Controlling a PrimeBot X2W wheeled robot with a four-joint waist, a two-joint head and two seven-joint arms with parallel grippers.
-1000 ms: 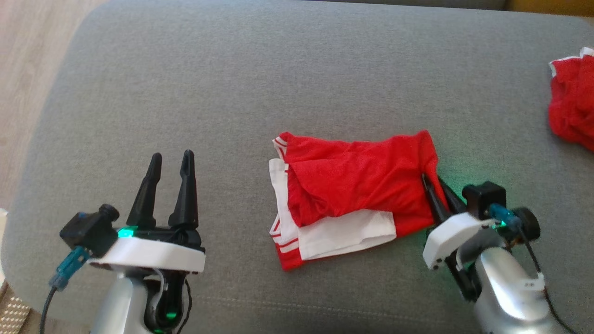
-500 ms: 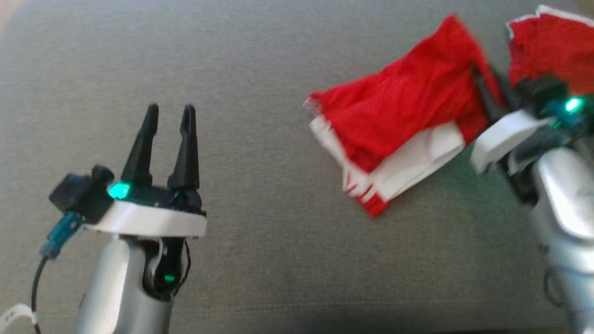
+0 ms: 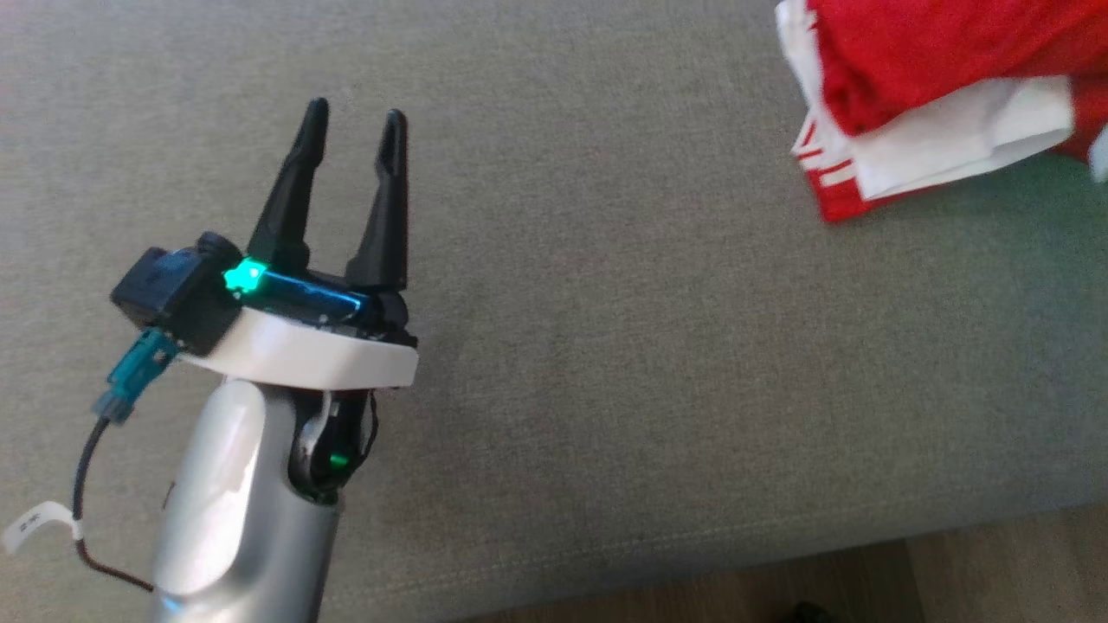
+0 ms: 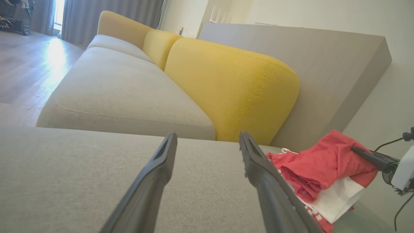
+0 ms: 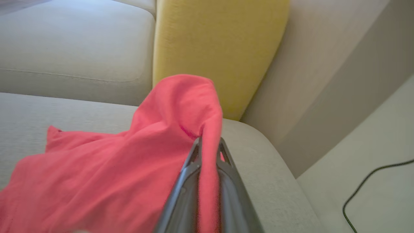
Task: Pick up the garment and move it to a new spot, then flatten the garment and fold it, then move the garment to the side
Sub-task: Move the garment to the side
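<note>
Garment point(image 3: 943, 61) sits well right of left tool point(image 3: 355, 130) (spread, empty) — right tool point(image 5: 208, 142) pinches its red edge, so right arm should carry it aside.

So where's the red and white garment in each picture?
Head view: garment in the top right corner, cut by the edge.
Left wrist view: lower right, right of the yellow cushion.
Right wrist view: lower left to middle, pinched in the right gripper.
Shared landmark: the grey seat under it.
</note>
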